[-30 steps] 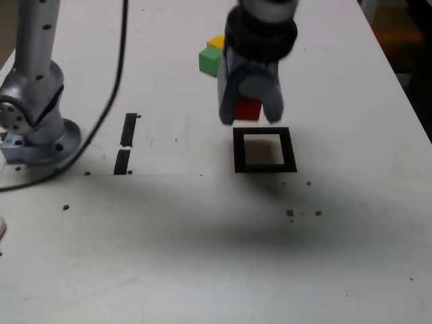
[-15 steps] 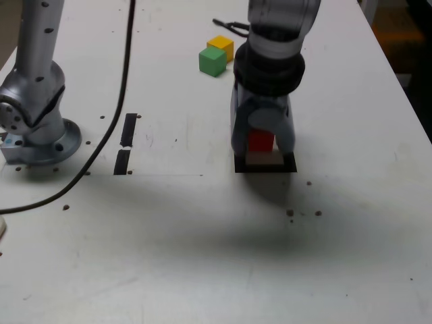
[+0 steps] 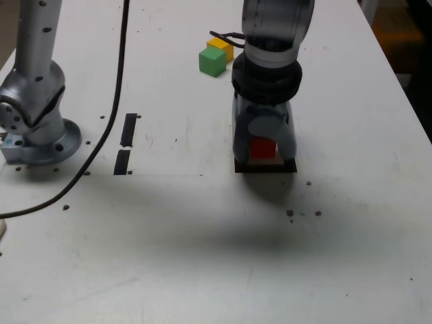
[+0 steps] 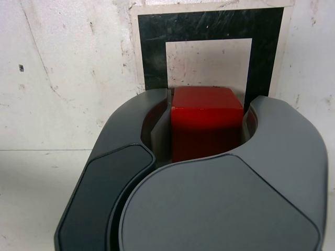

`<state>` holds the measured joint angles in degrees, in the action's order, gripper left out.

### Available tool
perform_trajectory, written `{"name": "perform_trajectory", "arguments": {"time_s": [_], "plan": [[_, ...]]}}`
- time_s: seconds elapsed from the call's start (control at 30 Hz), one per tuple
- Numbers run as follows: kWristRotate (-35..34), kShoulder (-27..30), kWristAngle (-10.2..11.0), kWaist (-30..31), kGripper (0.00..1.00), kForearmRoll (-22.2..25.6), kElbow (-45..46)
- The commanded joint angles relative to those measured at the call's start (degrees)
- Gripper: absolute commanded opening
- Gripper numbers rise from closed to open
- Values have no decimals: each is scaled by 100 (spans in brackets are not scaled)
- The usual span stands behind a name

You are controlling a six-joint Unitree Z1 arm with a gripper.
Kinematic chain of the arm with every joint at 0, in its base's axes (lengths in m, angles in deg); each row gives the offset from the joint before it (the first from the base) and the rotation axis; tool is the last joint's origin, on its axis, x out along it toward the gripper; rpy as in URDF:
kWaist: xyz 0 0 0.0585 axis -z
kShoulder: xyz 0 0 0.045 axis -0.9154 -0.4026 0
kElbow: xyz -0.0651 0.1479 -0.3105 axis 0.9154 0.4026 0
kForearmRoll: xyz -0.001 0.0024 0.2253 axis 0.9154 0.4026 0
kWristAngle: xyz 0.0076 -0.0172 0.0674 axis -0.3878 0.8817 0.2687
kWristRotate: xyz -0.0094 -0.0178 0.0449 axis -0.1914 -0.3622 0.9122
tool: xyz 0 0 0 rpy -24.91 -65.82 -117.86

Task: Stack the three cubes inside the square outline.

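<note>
Exterior view: the arm is reaching down over the tabletop [image 3: 202, 256], its hand [image 3: 264, 150] pointing straight at the square outline [image 3: 264, 167]. The hand has the red cube [image 3: 263, 148] between its jaws, and the cube is sitting low over the outline's white centre; whether it is touching down, I cannot tell. Having it squarely over the frame makes sense: this would be the base of the stack, so it needs to land inside the border. The green cube [image 3: 212, 61] and yellow cube [image 3: 221, 47] are waiting just beside each other, well apart from the outline, toward the far edge. Two short black tape strips [image 3: 125, 143] are lying toward the exterior view's left, near the arm's base [image 3: 37, 128].

Wrist view: the red cube [image 4: 207, 128] is between the grey jaws, its faces lining up with the outline [image 4: 154, 52]. The white centre is showing past the cube, so the placement looks well aimed.
</note>
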<state>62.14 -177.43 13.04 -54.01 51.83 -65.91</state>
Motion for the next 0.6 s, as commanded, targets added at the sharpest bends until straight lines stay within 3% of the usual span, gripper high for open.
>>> {"name": "perform_trajectory", "arguments": {"time_s": [0.0, 0.3, 0.57], "plan": [[-14, 20, 11, -31, 34, -6, -24], [-88, -122, 105, -47, 57, 107, -124], [-45, -150, 90, -54, 68, 226, -172]]}}
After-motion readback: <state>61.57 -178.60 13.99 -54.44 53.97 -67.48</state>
